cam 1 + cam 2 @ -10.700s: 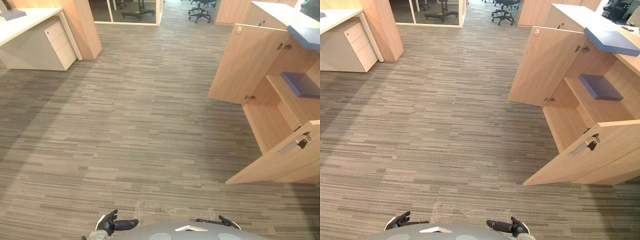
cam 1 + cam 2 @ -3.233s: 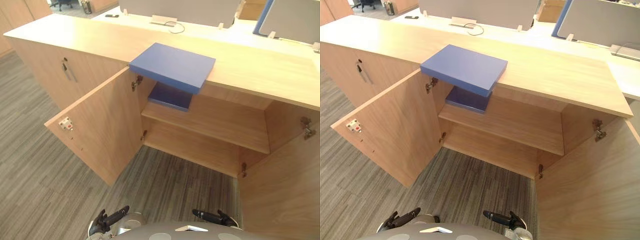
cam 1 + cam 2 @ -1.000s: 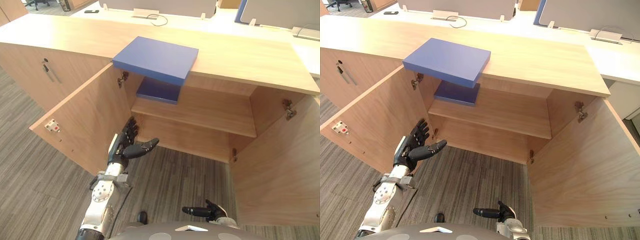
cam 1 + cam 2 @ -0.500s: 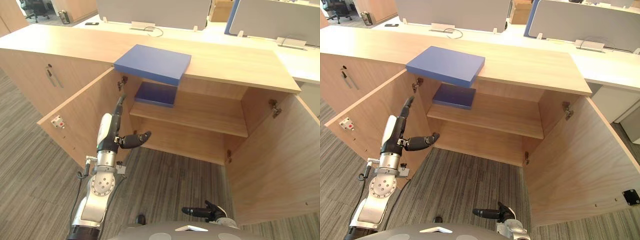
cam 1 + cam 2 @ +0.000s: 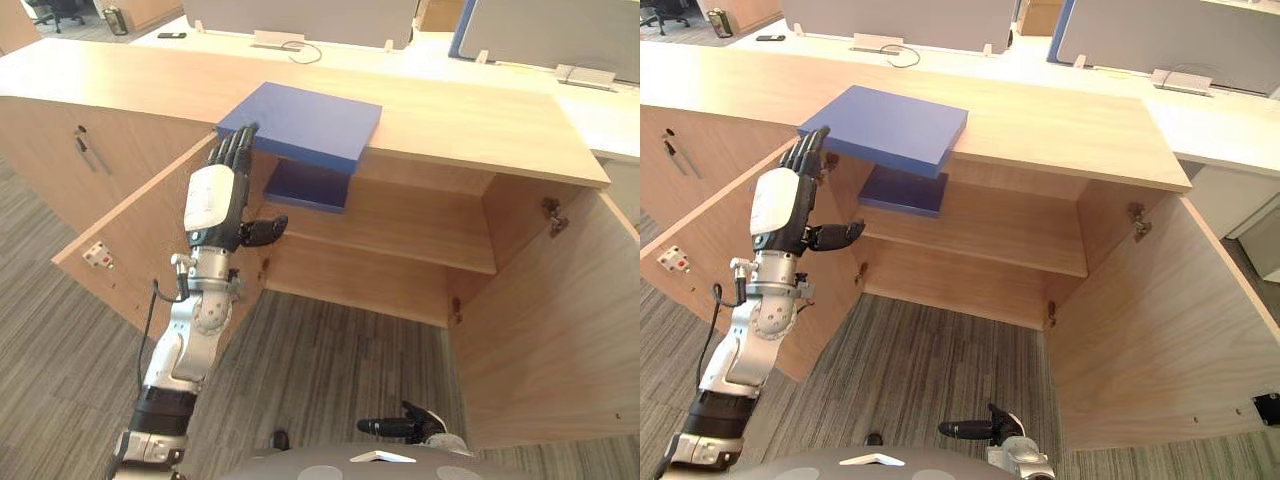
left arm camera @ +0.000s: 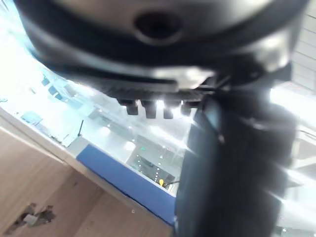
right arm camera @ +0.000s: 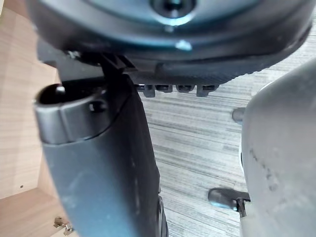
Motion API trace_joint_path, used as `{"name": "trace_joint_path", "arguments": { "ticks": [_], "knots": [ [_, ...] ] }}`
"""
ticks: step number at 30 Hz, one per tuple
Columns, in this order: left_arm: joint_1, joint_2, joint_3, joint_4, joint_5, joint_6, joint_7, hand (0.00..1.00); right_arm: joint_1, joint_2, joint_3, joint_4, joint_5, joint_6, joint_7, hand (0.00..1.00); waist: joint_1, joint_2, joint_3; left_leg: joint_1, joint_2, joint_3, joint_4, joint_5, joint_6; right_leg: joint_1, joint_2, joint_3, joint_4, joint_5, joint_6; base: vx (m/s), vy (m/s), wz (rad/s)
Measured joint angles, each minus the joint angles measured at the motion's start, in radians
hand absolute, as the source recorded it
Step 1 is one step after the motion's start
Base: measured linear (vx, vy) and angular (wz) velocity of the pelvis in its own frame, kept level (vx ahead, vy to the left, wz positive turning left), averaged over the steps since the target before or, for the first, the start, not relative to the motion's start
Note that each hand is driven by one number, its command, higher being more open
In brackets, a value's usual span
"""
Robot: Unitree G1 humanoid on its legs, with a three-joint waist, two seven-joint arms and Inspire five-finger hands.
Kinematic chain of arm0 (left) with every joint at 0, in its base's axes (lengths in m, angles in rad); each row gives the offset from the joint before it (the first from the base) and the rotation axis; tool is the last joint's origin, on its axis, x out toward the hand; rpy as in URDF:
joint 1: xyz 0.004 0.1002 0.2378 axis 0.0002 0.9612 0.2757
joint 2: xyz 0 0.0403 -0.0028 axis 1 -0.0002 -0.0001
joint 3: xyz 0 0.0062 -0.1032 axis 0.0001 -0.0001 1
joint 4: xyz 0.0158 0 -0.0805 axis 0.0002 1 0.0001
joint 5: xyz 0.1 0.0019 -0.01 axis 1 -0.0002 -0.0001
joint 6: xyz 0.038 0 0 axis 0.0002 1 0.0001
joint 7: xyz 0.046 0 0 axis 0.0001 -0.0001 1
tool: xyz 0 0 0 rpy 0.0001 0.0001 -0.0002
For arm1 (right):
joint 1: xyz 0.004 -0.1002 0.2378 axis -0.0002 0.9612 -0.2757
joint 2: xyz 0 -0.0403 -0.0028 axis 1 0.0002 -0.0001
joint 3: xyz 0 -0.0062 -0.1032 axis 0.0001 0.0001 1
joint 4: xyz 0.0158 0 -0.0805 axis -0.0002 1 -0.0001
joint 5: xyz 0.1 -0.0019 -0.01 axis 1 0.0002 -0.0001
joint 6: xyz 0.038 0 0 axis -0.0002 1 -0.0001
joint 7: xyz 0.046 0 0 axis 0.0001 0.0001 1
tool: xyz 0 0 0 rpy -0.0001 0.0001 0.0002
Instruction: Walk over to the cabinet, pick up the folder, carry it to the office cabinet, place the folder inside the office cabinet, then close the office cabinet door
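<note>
Left robot hand — fingers straight — hovers by flat blue folder.

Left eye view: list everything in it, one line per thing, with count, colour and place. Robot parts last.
folder: 1, blue, flat on the cabinet top, overhanging its front edge
second folder: 1, darker blue, on the shelf, left end
cabinet: 1, light wood, straight ahead
cabinet doors: 2, light wood, left door and right door both swung open
shelf: 1, light wood, inside the cabinet
screens: 2, grey, behind the cabinet
carpet: 1, grey striped, floor
left robot hand: 1, dark with white cover, raised, fingers straight, fingertips by the folder's near left corner
right robot hand: 1, dark, low, holding nothing
</note>
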Motion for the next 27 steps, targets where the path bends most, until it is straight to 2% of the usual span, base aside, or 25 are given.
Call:
{"name": "trace_joint_path", "arguments": {
  "ticks": [7,15,16,22,27],
  "knots": [
    [-0.144,0.06,-0.005,0.138,0.051,0.035,0.04,1.0,-0.003,0.0,-0.001,-0.004,0.001,-0.002,0.0,1.0,-0.025,0.005,0.002,0.008,0.018,0.018,-0.001,-0.008,-0.008,-0.012,0.013,0.013,0.0,0.008,-0.013,-0.08,-0.017,-0.11],
    [-0.266,0.118,-0.005,0.25,0.063,0.06,0.066,1.0,0.001,0.0,-0.002,-0.024,0.003,-0.002,0.0,1.0,-0.025,0.004,0.002,0.003,0.016,0.028,-0.001,-0.02,-0.016,-0.015,0.012,0.034,-0.018,0.002,-0.022,-0.03,-0.001,-0.04],
    [-0.279,0.134,-0.005,0.265,0.063,0.061,0.067,1.0,0.001,0.0,-0.002,-0.027,0.003,-0.002,0.0,1.0,-0.025,0.003,0.001,0.003,0.013,0.033,0.0,-0.019,-0.012,-0.014,0.012,0.035,-0.02,0.008,-0.012,0.07,-0.012,-0.06],
    [-0.366,0.193,-0.01,0.394,0.062,0.08,0.067,1.0,0.001,0.001,-0.002,-0.029,0.021,-0.004,-0.003,1.0,-0.031,0.003,0.001,0.006,0.011,0.045,0.004,-0.021,-0.011,-0.006,0.014,0.041,-0.024,0.012,-0.01,0.1,-0.028,-0.04],
    [-0.406,0.25,-0.043,0.438,0.062,0.084,0.069,1.0,0.003,0.0,-0.002,-0.04,0.032,-0.008,-0.01,1.0,-0.037,0.008,-0.001,0.009,0.028,0.071,0.005,-0.021,-0.011,-0.031,0.026,0.066,0.003,0.023,-0.027,0.02,-0.022,-0.15]
  ]
}}
